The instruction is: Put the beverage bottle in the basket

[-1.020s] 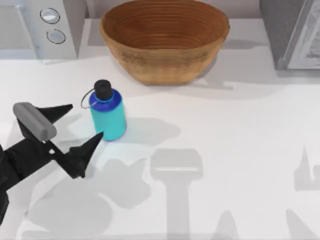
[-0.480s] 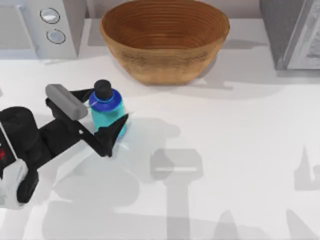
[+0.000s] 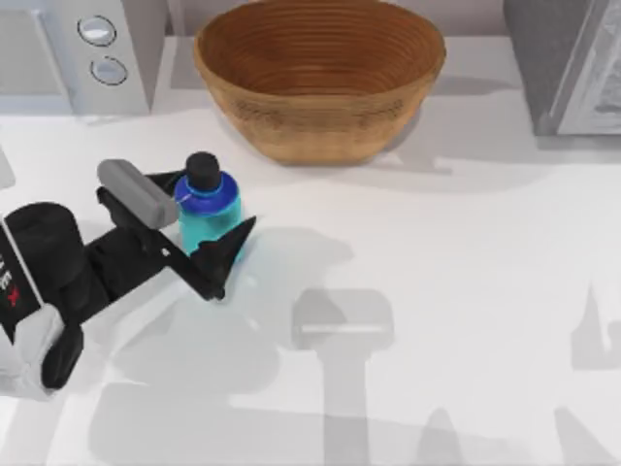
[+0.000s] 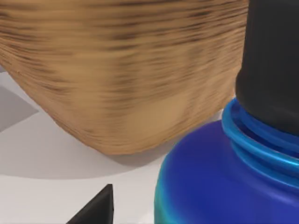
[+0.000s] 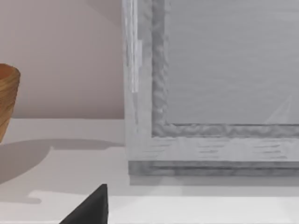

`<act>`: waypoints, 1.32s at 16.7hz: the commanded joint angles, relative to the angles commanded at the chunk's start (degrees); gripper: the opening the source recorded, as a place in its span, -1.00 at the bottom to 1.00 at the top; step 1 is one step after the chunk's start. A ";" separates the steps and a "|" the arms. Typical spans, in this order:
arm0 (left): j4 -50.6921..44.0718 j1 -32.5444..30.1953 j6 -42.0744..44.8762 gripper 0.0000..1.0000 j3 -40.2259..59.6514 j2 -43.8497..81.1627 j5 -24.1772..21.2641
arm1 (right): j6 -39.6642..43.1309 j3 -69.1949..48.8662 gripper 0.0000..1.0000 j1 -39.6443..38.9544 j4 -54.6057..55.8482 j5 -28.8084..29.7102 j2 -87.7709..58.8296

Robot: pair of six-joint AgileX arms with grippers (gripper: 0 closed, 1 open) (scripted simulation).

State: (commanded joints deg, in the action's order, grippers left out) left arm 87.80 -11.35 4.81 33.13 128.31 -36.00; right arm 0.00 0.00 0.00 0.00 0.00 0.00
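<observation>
Left hand [image 3: 209, 218] sits left of centre in the top view, reaching in from the lower left, fingers spread wide around the beverage bottle [image 3: 208, 212]. One finger [image 3: 225, 254] lies at the bottle's lower right side, the other [image 3: 165, 182] at its upper left near the cap; can't tell if either is actually touching. Not clamped yet, nothing held. Bottle stands upright on the white bench [image 3: 437, 272], black cap up, blue shoulder over cyan body. Basket [image 3: 318, 73] sits at top centre of the top view, well apart from the bottle, up and to the right of it, empty inside. Left wrist view: bottle [image 4: 219, 182] very close, blue shoulder and black cap at lower right, basket wall [image 4: 121, 70] behind it across the upper frame, one dark fingertip [image 4: 96, 207] at the bottom edge. Grey microwave-like box [image 3: 78, 53] in the upper left corner of the top view, grey cabinet [image 3: 568, 63] in the upper right. Right wrist view: that cabinet [image 5: 210, 88] up close, a sliver of basket [image 5: 7, 100] at far left, one dark fingertip [image 5: 91, 207] of the right hand at the bottom; can't tell its opening.
</observation>
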 joint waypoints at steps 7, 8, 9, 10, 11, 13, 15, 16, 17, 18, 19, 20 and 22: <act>0.00 0.00 0.00 -0.36 0.00 0.00 0.00 | 0.00 0.00 1.00 0.00 0.00 0.00 0.00; 0.00 0.00 0.00 -0.51 0.00 0.00 0.00 | 0.00 0.00 1.00 0.00 0.00 0.00 0.00; 0.00 0.00 0.00 -0.66 0.00 0.00 0.00 | 0.00 0.00 1.00 0.00 0.00 0.00 0.00; 0.00 0.00 0.00 -0.81 0.00 0.00 0.00 | 0.00 0.00 1.00 0.00 0.00 0.00 0.00; 0.00 0.00 0.00 -0.96 0.00 0.00 0.00 | 0.00 0.00 1.00 0.00 0.00 0.00 0.00; 0.00 0.00 0.00 -1.00 0.00 0.00 0.00 | 0.00 0.00 1.00 0.00 0.00 0.00 0.00; 0.00 0.00 0.00 -1.00 0.00 0.00 0.00 | 0.00 0.00 1.00 0.00 0.00 0.00 0.00; 0.00 0.00 0.00 -1.00 0.00 0.00 0.00 | 0.00 0.00 1.00 0.00 0.00 0.00 0.00; 0.00 0.00 0.00 -1.00 0.00 0.00 0.00 | 0.00 0.00 1.00 0.00 0.00 0.00 0.00; 0.00 0.00 0.00 -1.00 0.00 0.00 0.00 | 0.00 0.00 1.00 0.00 0.00 0.00 0.00; 0.00 0.00 0.00 -1.00 0.00 0.00 0.00 | 0.00 0.00 1.00 0.00 0.00 0.00 0.00; -0.02 0.06 0.05 -1.00 -0.09 -0.14 -0.03 | 0.00 0.00 1.00 0.00 0.00 0.00 0.00; -0.67 0.77 0.53 -1.00 -0.67 -0.82 -0.54 | 0.00 0.00 1.00 0.00 0.00 0.00 0.00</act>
State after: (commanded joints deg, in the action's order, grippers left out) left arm 87.13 -10.58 5.34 32.46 127.49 -36.54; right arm 0.00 0.00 0.00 0.00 0.00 0.00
